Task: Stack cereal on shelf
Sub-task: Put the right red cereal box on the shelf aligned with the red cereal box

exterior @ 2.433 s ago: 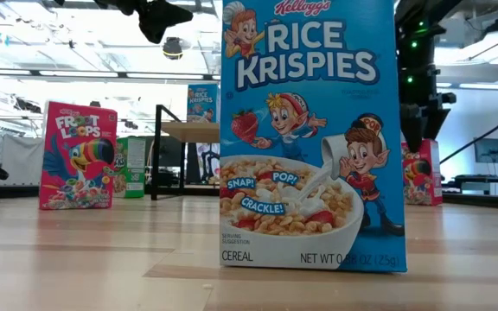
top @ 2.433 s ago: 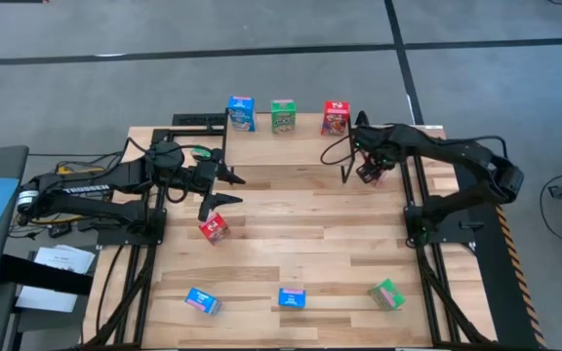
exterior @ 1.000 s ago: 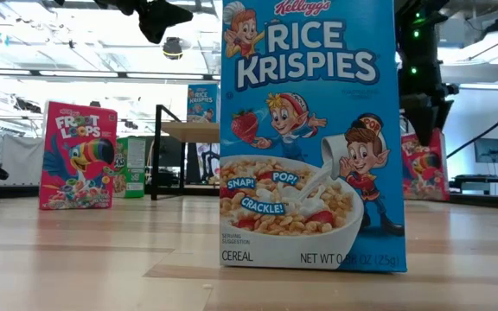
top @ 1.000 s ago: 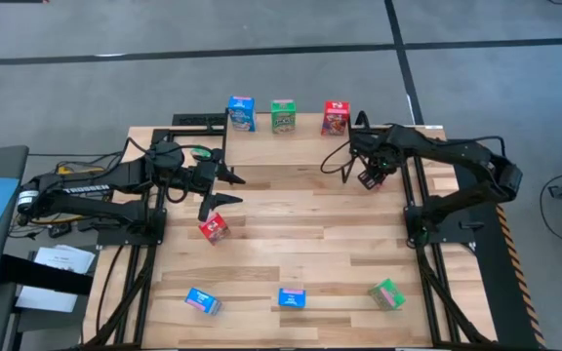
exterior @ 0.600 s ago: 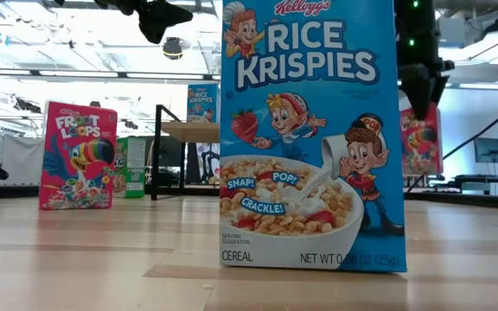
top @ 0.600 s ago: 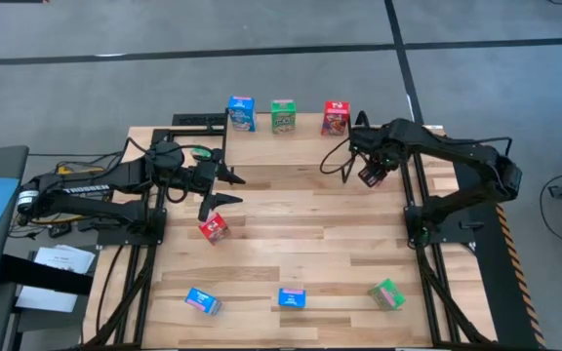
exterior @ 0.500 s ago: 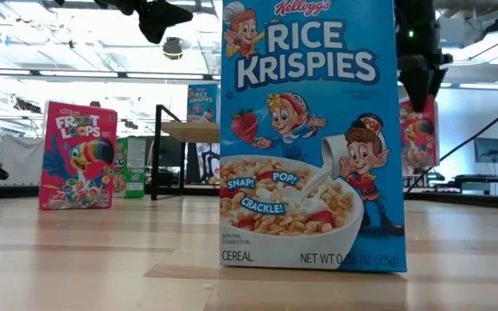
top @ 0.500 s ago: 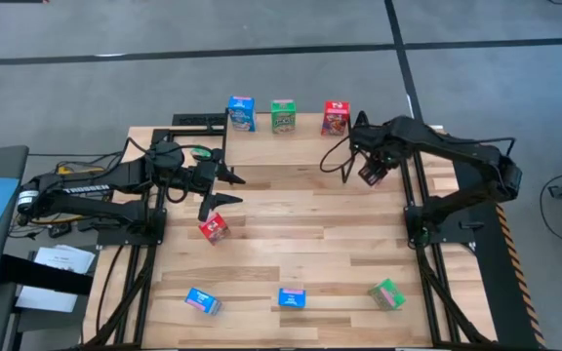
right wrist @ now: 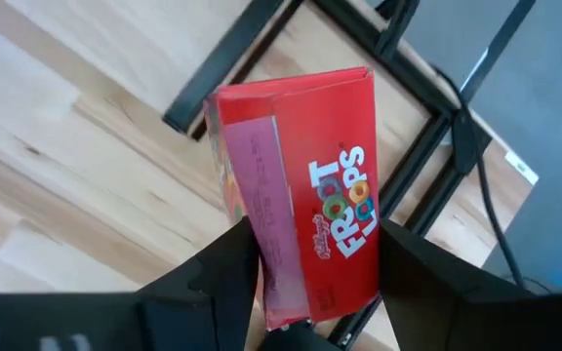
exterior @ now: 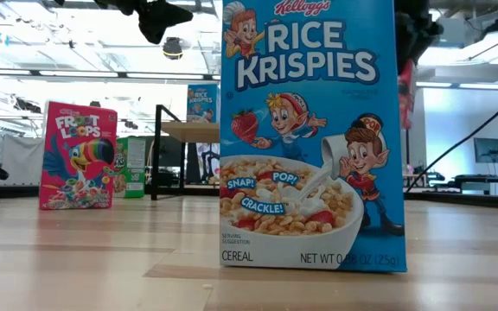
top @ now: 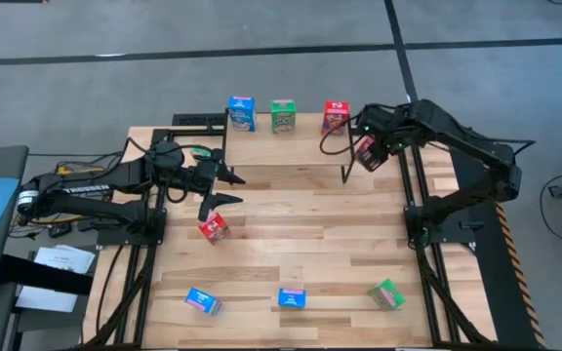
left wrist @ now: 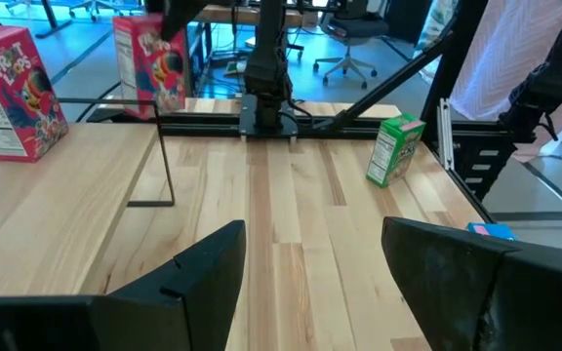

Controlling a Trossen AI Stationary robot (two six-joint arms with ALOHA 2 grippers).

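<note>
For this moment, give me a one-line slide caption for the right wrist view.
Right gripper shut on a red Froot Loops box, lifted above the slatted wooden tabletop.

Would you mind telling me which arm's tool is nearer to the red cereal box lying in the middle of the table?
The left. The left tool is held open well above the table, on the same side as the red cereal box. The right tool is far across the table near the back edge, shut on another red box.

Two black jointed arms, white lettering on left arm, black cables
</note>
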